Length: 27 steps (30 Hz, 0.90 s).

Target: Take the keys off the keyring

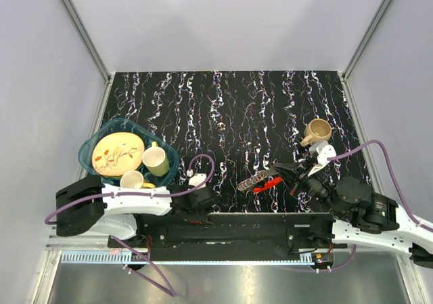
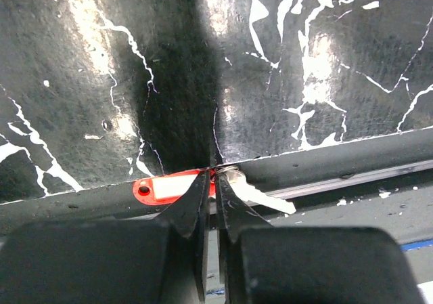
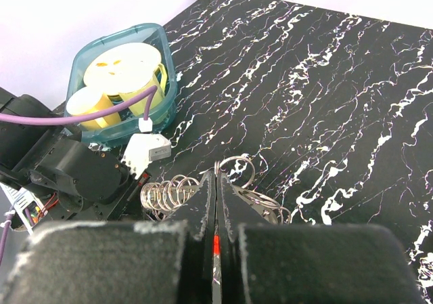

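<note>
Black marbled worktop [image 1: 223, 114] carries the keyring [image 1: 257, 180] at lower centre of the top view. Its chain of rings runs left from the right tool [image 1: 289, 172], which is clenched on it. Lower left of it, the left tool [image 2: 213, 179] looks clenched on a tagged key [image 2: 260, 197] at the worktop's near edge.

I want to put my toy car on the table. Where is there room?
The whole far half of the black marbled table is bare, and the middle stretch between the teal basket of yellow mugs and the tan mug. It is crowded near the front edge, around the silver rings and keys at the right tool.
</note>
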Tool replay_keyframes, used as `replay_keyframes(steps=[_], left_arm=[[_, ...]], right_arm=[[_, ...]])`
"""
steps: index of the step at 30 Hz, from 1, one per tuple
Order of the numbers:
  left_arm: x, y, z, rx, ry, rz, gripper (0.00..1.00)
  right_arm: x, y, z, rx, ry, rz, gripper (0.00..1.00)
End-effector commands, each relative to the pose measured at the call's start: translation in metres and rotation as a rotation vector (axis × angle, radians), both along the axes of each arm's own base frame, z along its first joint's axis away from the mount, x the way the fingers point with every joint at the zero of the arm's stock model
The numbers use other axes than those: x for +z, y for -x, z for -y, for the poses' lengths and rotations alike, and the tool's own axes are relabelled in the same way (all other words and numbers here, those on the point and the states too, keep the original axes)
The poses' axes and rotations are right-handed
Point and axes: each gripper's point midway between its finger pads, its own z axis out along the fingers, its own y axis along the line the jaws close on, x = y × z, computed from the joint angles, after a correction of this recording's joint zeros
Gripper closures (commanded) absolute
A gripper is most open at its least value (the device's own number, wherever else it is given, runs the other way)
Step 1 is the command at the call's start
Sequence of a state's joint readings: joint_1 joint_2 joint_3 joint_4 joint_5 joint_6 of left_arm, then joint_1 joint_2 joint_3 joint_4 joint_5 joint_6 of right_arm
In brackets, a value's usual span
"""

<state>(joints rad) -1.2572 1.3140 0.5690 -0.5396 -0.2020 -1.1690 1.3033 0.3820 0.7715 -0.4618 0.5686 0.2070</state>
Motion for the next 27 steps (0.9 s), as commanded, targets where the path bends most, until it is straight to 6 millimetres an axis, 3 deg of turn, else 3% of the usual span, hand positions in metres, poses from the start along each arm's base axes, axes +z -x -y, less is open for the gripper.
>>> replay_keyframes(steps=[1, 8, 16, 20, 27], left_arm=[[0.012, -0.001, 0.018, -0.018, 0.052, 0.005, 0.98], [0.033, -0.010, 0.026, 0.000, 0.129, 0.064, 1.00], [0.076, -0.033, 0.028, 0.064, 0.241, 0.211, 1.00], [0.101, -0.060, 0.018, 0.109, 0.238, 0.353, 1.00], [0.148, -0.117, 0.018, 0.144, 0.213, 0.453, 1.00]], right_arm=[[0.017, -0.003, 0.006, -0.033, -0.062, 0.008, 1.00], [0.010, 0.003, -0.003, 0.006, -0.077, -0.032, 1.00], [-0.003, 0.005, -0.009, 0.021, -0.088, -0.060, 1.00], [-0.009, 0.003, -0.011, 0.008, -0.076, -0.070, 1.00], [-0.028, -0.016, -0.007, -0.118, -0.041, -0.061, 1.00]])
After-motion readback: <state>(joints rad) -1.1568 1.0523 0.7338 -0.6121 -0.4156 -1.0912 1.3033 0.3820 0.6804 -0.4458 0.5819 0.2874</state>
